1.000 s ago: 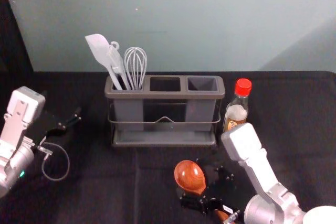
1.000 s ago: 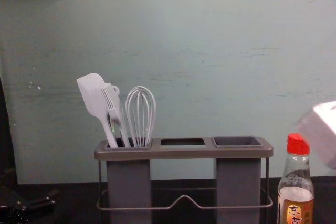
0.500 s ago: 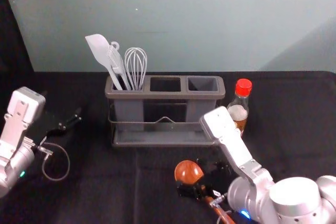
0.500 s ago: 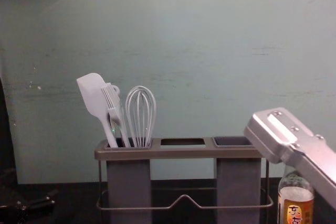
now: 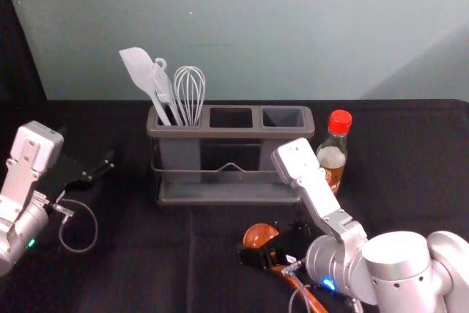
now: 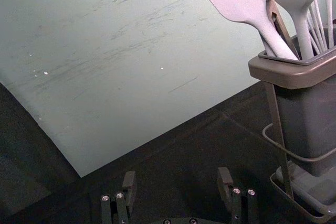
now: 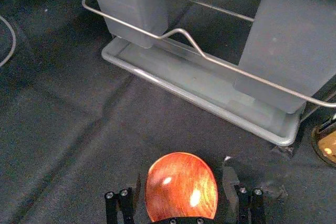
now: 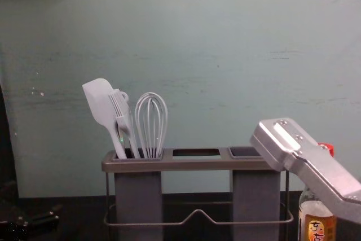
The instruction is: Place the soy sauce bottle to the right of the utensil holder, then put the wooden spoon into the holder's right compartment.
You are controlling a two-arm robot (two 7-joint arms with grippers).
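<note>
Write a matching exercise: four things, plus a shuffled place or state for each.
1. Soy sauce bottle
2. Wooden spoon
3. Whisk
4. Left gripper

A. In the holder's left compartment
B. Open, left of the holder
C. Standing right of the holder
D. In front of the holder, near the right gripper

Pairs: 1-C, 2-D, 3-A, 4-B

Bottle (image 5: 332,157) upright, just right of the holder (image 5: 229,133) — whisk (image 5: 190,87), brush (image 5: 162,84) and spatula (image 5: 138,71) in its left compartment. Spoon (image 5: 259,235) lying in front, right gripper (image 5: 272,247) down at it — left gripper (image 5: 98,167) parked left of the holder
</note>
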